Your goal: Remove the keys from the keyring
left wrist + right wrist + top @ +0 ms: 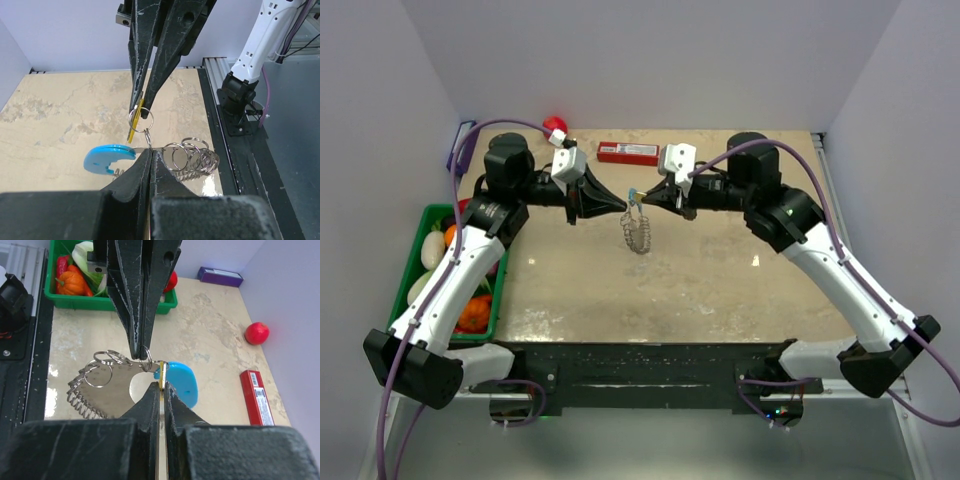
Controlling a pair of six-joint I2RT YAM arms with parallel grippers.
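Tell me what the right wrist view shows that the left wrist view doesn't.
Only the right wrist view shows the green bin of vegetables, the red ball, the red box and the purple box. Only the left wrist view shows the right arm's base at the table edge. Both show the keyring with its blue tag, the left gripper shut on a ring, and the right gripper shut on the brass key.

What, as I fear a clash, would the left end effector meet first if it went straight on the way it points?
Probably the brass key, pinched just ahead in the right end effector, whose tips face the left end effector nearly head-on; alignment in depth is unclear.
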